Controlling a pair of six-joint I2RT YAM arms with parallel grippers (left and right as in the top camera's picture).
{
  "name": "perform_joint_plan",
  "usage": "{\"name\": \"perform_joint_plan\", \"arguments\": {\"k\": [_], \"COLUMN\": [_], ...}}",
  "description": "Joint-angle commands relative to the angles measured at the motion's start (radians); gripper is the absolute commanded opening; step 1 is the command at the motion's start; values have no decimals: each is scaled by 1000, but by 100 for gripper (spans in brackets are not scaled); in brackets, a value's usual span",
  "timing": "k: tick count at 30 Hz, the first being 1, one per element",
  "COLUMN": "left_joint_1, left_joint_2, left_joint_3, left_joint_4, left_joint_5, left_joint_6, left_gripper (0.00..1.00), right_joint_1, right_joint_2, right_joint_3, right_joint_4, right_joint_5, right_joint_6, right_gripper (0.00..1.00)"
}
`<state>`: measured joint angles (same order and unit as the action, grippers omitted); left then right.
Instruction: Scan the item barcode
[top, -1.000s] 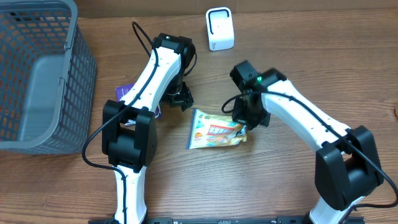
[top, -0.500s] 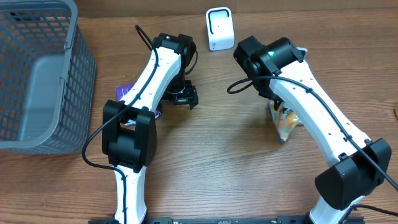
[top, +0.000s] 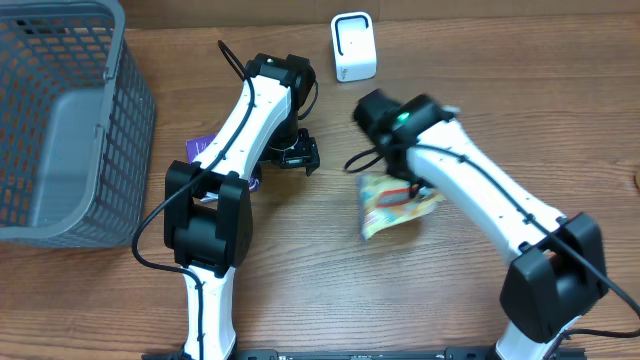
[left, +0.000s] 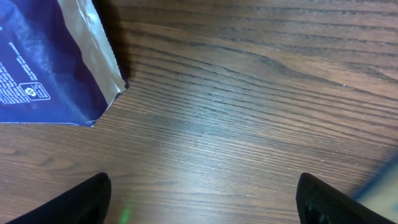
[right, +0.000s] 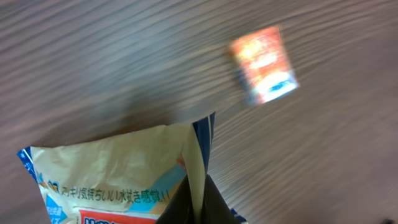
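Basket (top: 130, 120): grey mesh, stood at the upper left of the frame.
Scanner (top: 353, 46): white, sat at top centre on the table (top: 300, 290).
Left gripper (top: 298, 155): hung over bare wood, left of centre.
Pouch (top: 200, 147): purple, lay mostly hidden under the left arm.
Right gripper (top: 403, 183): blurred, right of centre, clamped on the snack bag (top: 392, 205).
Snack bag: hung below the scanner, well apart from it.

Purple pouch (left: 43, 68), 10 o'clock: cropped by two edges; print too small to read.
Snack bag (right: 112, 177): cut off at 6 o'clock, lettering partly lost.
Orange packet (right: 264, 65), 1 o'clock: motion-blurred, unreadable.
My left gripper (left: 199, 208): only finger ends show, 7 and 5 o'clock.
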<state>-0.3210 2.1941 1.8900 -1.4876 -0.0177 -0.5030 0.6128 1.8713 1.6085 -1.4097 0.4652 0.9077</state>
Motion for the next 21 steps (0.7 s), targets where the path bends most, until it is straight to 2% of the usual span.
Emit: {"name": "perform_joint_plan", "arguments": {"k": [1,2,5,9,10,13,16,21], "left_joint_1": [-5,-5,-5,-6,-7,-7,-11,-52], "left_joint_2": [5,5,5,5,5,5,5,5], "left_joint_3": [-5,-5,-5,-5,-5,-5,-15,-116], "left_joint_4": [3,3,0,-31,-40,-53,-39,109], "left_joint_5": [11,12,26,115,137,216,355,579], "left_joint_6": [21,21,48,139,159,229,298,327], "left_gripper": [87,82,58,12,4,5,4,4], "right_joint_1": [85,100,121,82,61,0,-62,-121], "right_joint_2": [-10,-10,-10,-10,-10,-10,-10,-10], "right_joint_3": [4,4,4,24,37,70,87,87], "right_joint_4": [39,49,67,58,45,12,13,63], "right_joint_5": [-49,-48,-26,-14,-14,-17,-87,-292], "right_joint_6": [13,13,13,8,8,0,-87,-183], "right_gripper": [4,4,4,4,4,4,4,4]}}
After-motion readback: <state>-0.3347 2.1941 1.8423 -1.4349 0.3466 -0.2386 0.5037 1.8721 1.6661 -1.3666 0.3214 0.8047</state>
